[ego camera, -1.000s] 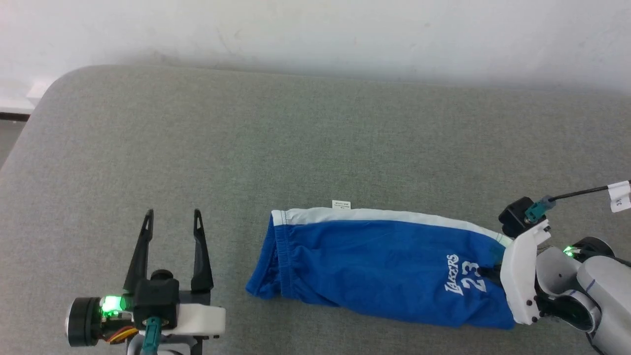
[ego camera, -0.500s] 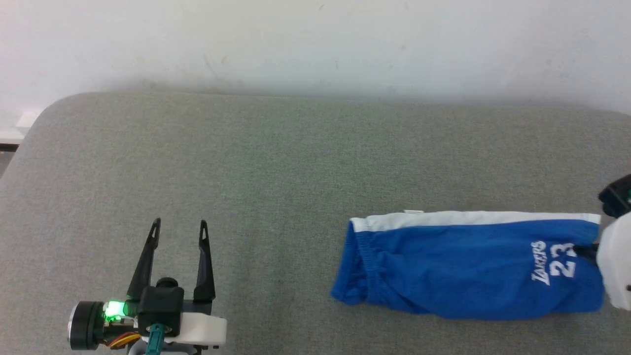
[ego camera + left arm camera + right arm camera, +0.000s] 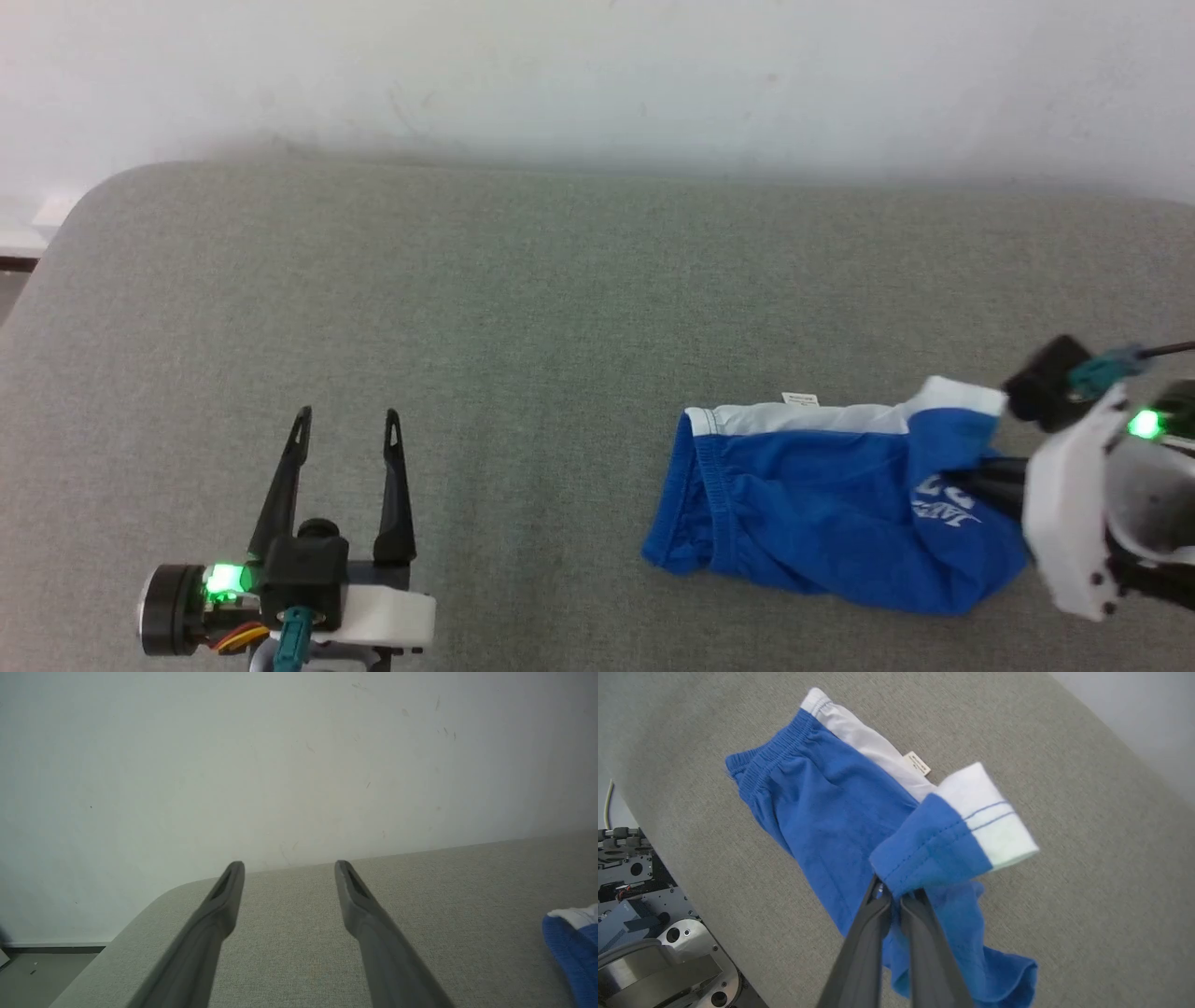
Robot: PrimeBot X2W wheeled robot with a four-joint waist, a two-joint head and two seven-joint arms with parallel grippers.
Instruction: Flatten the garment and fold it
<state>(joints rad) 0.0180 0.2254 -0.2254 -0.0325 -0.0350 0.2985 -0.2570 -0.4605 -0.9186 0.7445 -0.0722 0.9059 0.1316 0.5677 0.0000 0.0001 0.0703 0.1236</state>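
Shorts (image 3: 803,504) hem pinched by right pincer (image 3: 895,895), print (image 3: 943,504) half hidden, left pincer (image 3: 347,413) spread

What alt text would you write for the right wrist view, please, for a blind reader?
The right gripper, shut, pinches the hem of bright blue basketball shorts, holding that leg end raised over the rest. The shorts lie on a grey fabric surface, elastic waistband farthest away, a white side stripe and small care tag along one edge.
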